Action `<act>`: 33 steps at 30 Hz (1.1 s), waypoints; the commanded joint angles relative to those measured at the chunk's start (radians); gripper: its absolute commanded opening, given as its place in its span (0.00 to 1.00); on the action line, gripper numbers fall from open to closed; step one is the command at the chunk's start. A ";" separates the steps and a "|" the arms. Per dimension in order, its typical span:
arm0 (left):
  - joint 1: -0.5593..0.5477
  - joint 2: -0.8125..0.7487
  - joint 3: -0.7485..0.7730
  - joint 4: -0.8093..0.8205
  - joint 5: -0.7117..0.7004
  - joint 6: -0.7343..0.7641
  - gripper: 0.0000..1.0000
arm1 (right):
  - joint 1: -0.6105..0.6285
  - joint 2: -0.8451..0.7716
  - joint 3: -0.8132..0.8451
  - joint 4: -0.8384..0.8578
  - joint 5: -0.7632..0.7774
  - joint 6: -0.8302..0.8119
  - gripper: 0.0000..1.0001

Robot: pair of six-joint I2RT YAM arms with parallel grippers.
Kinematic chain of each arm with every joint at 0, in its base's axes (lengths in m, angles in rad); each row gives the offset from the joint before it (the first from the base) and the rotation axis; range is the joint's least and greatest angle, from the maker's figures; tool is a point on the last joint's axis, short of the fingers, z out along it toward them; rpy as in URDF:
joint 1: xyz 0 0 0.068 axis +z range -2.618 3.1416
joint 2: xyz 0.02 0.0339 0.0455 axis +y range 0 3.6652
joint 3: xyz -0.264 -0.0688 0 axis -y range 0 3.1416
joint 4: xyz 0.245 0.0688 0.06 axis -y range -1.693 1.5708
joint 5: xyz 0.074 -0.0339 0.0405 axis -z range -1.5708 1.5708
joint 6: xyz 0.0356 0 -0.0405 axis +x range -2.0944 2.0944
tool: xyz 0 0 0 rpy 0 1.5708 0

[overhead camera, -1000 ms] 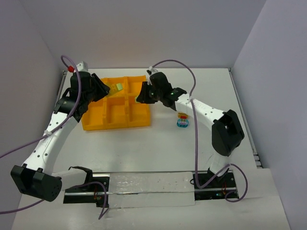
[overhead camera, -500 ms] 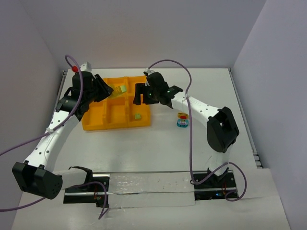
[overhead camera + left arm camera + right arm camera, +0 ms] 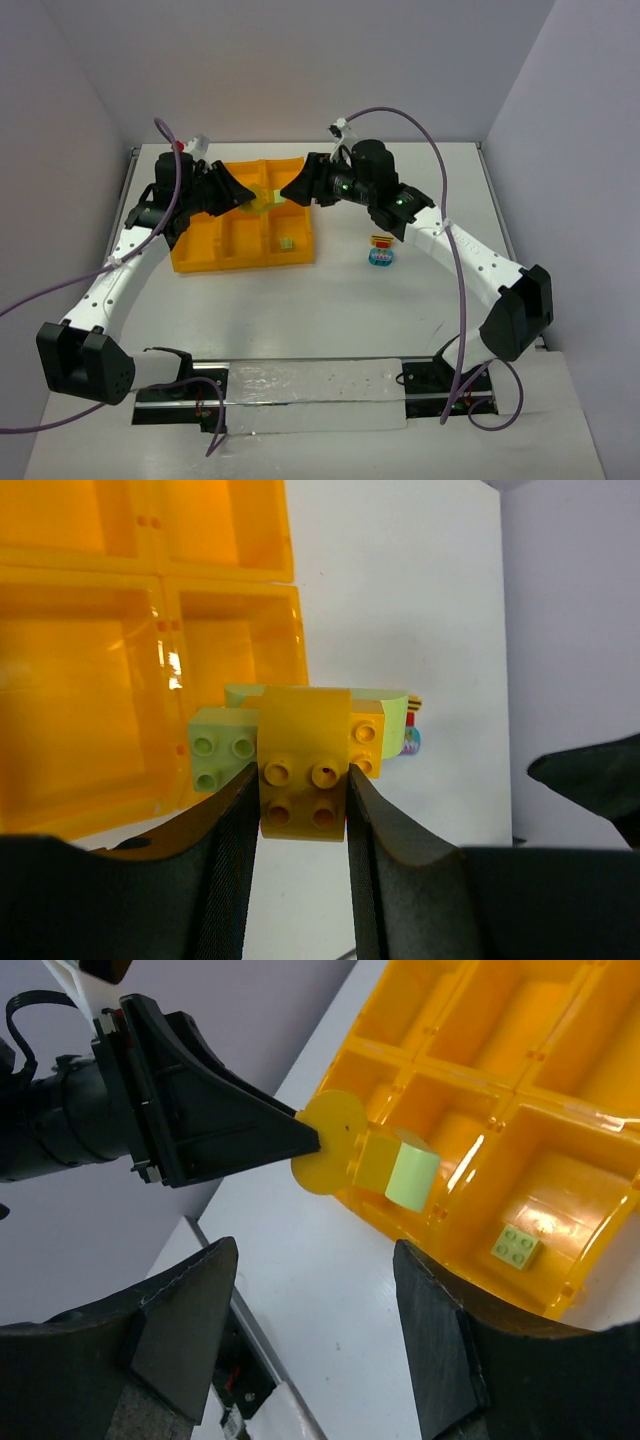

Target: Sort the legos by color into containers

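My left gripper [image 3: 303, 772] is shut on a yellow lego [image 3: 303, 730] that has a lime green brick [image 3: 222, 746] and other lime pieces stuck to it. It holds this stack [image 3: 262, 200] above the orange-yellow tray [image 3: 205, 250], over the back row of containers. My right gripper [image 3: 291, 192] is open and empty, facing the stack [image 3: 372, 1157] from the right with a small gap between them. One lime green lego [image 3: 518, 1245] lies in the near right container [image 3: 288, 243]. A red, yellow and light blue stack [image 3: 381, 250] stands on the table to the right of the tray.
The tray's raised dividers [image 3: 500, 1100] sit right under both grippers. Purple cables loop above each arm. Grey walls close in the table on the left, back and right. A metal rail [image 3: 300, 385] runs along the near edge.
My right gripper opened and let a lime green lego fall into the near right container, then lifted and turned toward the left gripper. The left gripper carried its stack right, over the tray.
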 commanded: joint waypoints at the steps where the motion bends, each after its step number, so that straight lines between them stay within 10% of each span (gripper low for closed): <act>1: 0.012 0.012 -0.013 0.125 0.167 -0.014 0.00 | -0.010 0.045 0.041 0.015 -0.042 0.024 0.72; 12: 0.030 0.013 -0.038 0.165 0.243 -0.035 0.00 | -0.014 0.147 0.073 0.009 -0.056 0.036 0.66; 27: 0.055 0.012 -0.062 0.172 0.294 -0.020 0.00 | -0.069 0.196 0.010 0.192 -0.179 0.161 0.23; 33: 0.057 0.016 -0.063 0.177 0.301 -0.022 0.00 | -0.068 0.220 0.028 0.197 -0.210 0.159 0.29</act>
